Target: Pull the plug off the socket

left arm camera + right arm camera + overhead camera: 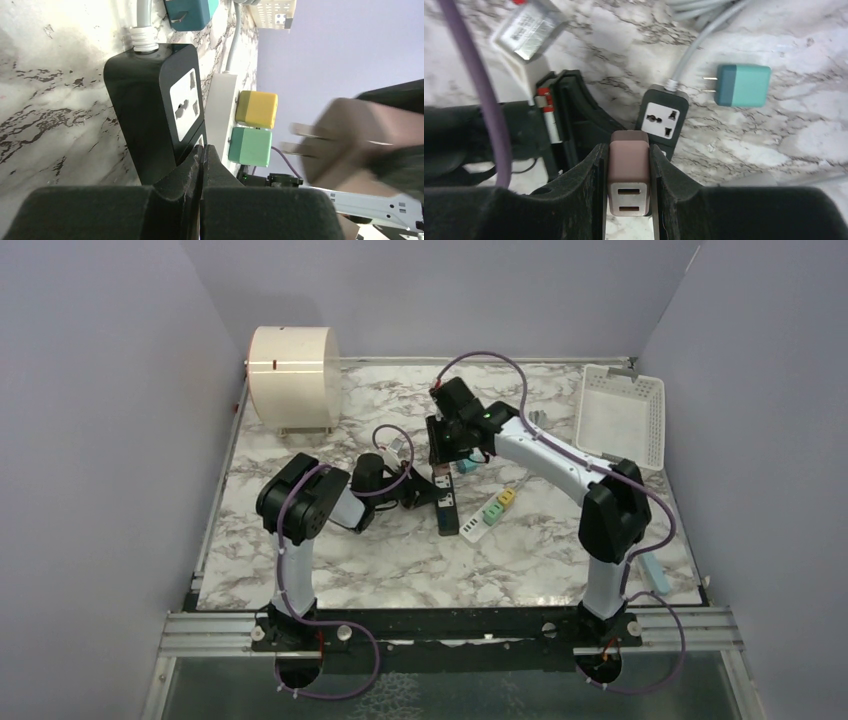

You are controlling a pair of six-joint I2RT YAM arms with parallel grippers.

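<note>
A marble-patterned table point(330, 560) fills the floor of a booth with plain lavender-grey walls point(100, 440) on three sides. An aluminium rail point(200, 632) carrying both arm bases runs along its near edge. At centre, the right gripper point(626, 148) is clamped on a mauve plug point(629, 170), one finger on each flank. It holds the plug in the air just above the black socket strip point(665, 116). In the left wrist view the plug's two prongs show bare, clear of the strip, and the strip's visible outlet is unoccupied.

The left gripper point(202, 152) reaches in low from the left, its fingers pressed together with nothing between them and its tips against the top face of the strip.

Just to the right of the black strip, a white power strip point(477, 524) lies at an angle, with a yellow plug point(256, 109) and a green plug point(250, 146) seated side by side. A teal plug point(742, 85) lies loose on the marble near the strip's grey cable point(694, 55). A cream drum point(293, 377) stands at the back left corner, and a white slotted basket point(620, 412) sits at the back right.
</note>
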